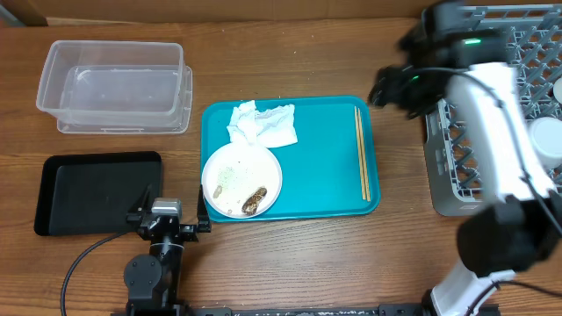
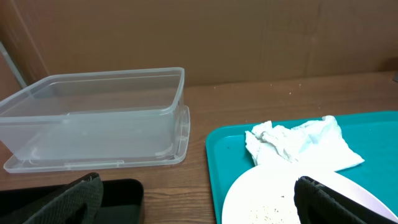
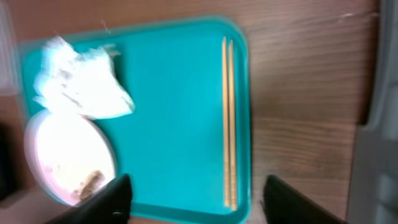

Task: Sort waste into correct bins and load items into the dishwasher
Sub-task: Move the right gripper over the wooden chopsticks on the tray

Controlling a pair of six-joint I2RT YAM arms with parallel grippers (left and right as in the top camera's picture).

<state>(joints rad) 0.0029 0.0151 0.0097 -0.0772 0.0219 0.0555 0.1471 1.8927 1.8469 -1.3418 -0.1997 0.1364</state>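
A white plate (image 1: pixel 241 178) with rice grains and a brown lump (image 1: pixel 255 202) lies on the teal tray (image 1: pixel 316 175), with crumpled napkins (image 1: pixel 263 125) behind it and chopsticks (image 1: pixel 362 154) along the tray's right side. My left gripper (image 1: pixel 167 213) is open and empty, held well above the table between the black tray (image 1: pixel 92 193) and the plate (image 2: pixel 273 199); it faces the clear tub (image 2: pixel 93 115). My right gripper (image 1: pixel 391 88) is open and empty, held high above the table just right of the teal tray; the chopsticks (image 3: pixel 229 118) lie between its fingers (image 3: pixel 199 205) in its view.
The clear tub (image 1: pixel 114 83) stands at the back left. The grey dish rack (image 1: pixel 465 175) fills the right side, with white dishes (image 1: pixel 549 140) in it. The right arm crosses over the rack.
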